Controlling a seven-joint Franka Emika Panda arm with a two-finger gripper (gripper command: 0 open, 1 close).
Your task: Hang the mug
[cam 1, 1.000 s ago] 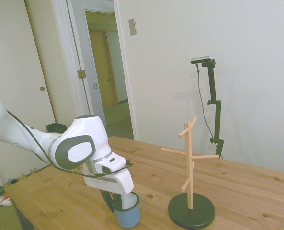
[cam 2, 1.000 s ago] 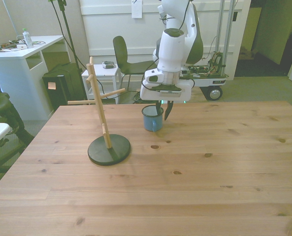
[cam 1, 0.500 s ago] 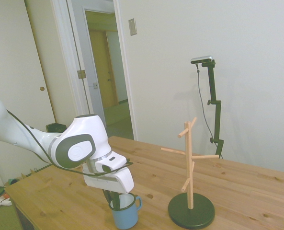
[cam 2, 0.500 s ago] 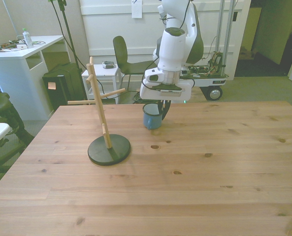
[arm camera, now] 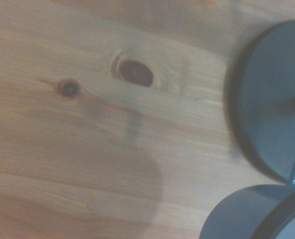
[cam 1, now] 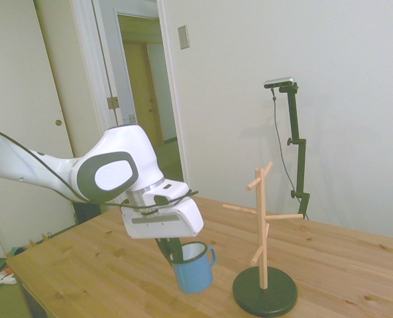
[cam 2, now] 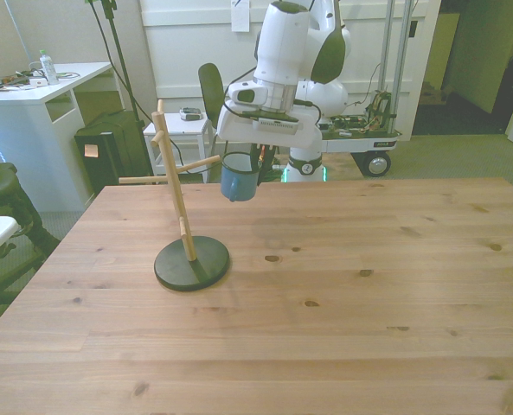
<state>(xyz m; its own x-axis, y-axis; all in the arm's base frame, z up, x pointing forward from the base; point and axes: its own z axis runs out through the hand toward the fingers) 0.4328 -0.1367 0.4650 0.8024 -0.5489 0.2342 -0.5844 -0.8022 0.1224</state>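
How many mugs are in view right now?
1. The mug hangs in the gripper above the table, beside the rack, upright. None on the rack's pegs or the table.

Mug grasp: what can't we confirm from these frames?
- Claw fingers on the mug: side view, mostly hidden under the white hand; front view, too small.
- Mug handle: front view, out of sight.
- Wrist view: blurred; mug and rack base cut off by the edges.
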